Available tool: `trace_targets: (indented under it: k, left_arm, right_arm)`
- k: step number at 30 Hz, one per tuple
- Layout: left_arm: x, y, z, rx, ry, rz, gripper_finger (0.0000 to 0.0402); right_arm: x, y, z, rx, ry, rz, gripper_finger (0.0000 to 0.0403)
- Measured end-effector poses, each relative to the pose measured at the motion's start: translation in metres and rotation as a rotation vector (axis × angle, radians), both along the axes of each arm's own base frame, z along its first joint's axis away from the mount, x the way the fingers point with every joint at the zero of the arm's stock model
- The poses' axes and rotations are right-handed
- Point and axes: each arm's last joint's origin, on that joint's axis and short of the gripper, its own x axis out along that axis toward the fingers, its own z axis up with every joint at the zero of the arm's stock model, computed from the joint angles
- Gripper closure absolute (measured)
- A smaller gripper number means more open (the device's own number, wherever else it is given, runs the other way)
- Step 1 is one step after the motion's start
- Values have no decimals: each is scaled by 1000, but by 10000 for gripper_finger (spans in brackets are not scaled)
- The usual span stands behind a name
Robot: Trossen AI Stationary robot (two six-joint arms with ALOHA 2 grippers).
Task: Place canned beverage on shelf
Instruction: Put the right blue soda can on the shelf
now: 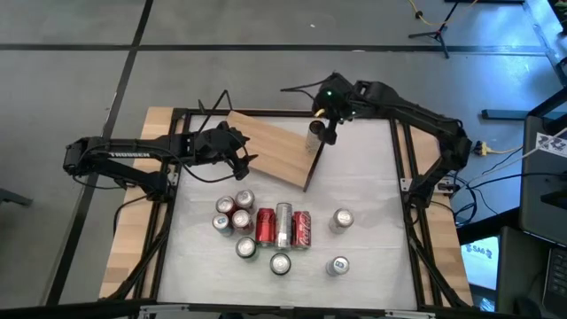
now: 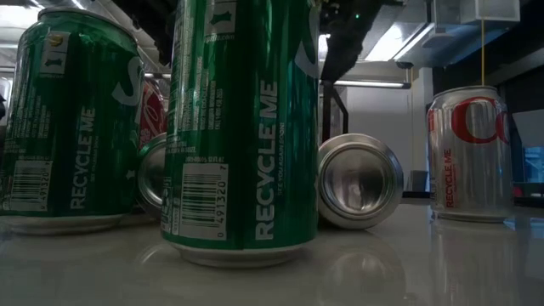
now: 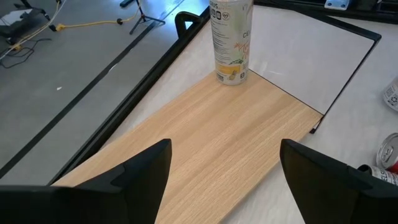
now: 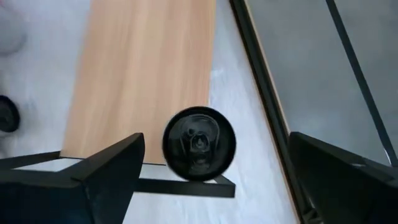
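The shelf [image 1: 270, 146], a light-brown board with a dark edge, lies slanted across the far part of the table. A tall pale can with a yellow print [image 3: 231, 43] stands upright on the board's far right corner [image 1: 316, 133]. My right gripper [image 4: 216, 142] hangs open above it, a finger on either side of the can's dark top [image 4: 199, 143], touching nothing. In the high view this gripper [image 1: 328, 120] shows just over the can. My left gripper [image 3: 227, 180] stands open over the shelf's left end [image 1: 244, 158], with nothing between its fingers.
Several cans crowd the table's near middle: two red ones [image 1: 266, 226] and a silver one [image 1: 283, 221] lie on their sides, others stand upright around them. Two more stand at the right [image 1: 342, 219], [image 1: 337, 265]. A black frame [image 1: 399, 159] rims the table.
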Motion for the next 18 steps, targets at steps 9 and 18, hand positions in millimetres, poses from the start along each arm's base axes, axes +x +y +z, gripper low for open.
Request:
trace_targets:
  k: [9, 18]
  left_arm:
    - [0, 0, 0, 4, 3, -3, 114]
    - [0, 0, 0, 6, 4, -4, 114]
  right_arm:
    - [4, 25, 35, 236, -193, 195, 13]
    - [17, 89, 35, 407, -152, 366, 13]
